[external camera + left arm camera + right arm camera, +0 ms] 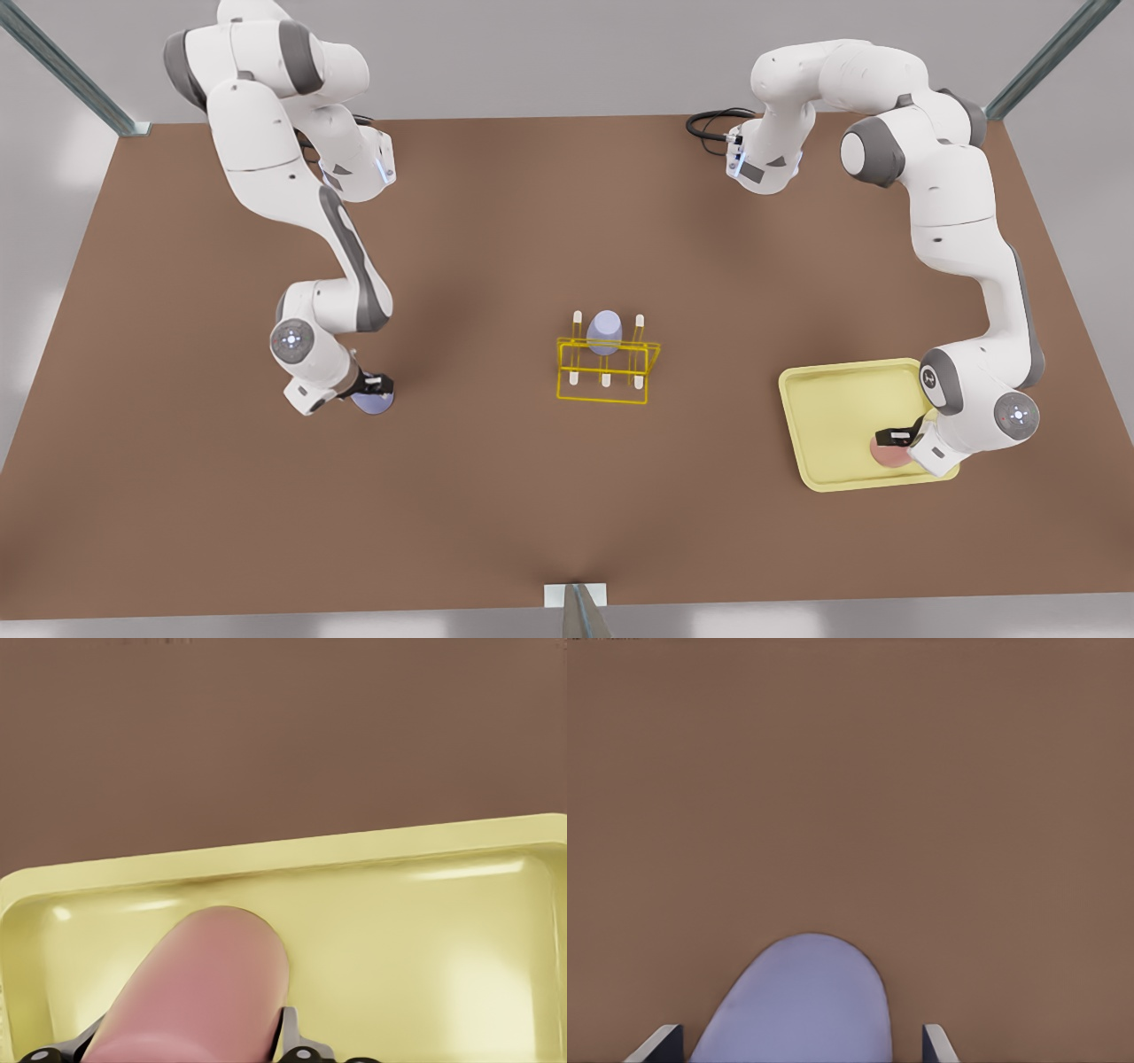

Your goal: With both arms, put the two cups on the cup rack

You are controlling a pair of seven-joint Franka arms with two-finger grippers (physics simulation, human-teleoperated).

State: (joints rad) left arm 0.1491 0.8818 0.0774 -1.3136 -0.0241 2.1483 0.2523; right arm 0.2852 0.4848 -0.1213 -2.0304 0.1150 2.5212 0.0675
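A pale pink cup (889,454) (199,992) lies in the pale yellow tray (833,408) (399,939) at the front view's right. My left gripper (893,440) (190,1047) is shut on it, both fingers pressed against its sides. At the front view's left, a lavender-blue cup (374,404) (799,1001) rests on the brown table. My right gripper (374,388) (799,1047) straddles it, open, with a gap on each side. The yellow cup rack (606,365) stands mid-table, and another lavender-blue cup (604,332) sits upside down on one of its back pegs.
The tray lies to the right of the rack in the front view. Bare brown table (496,496) lies between the rack and each gripper. Both arm bases and a black cable (709,124) are at the far edge.
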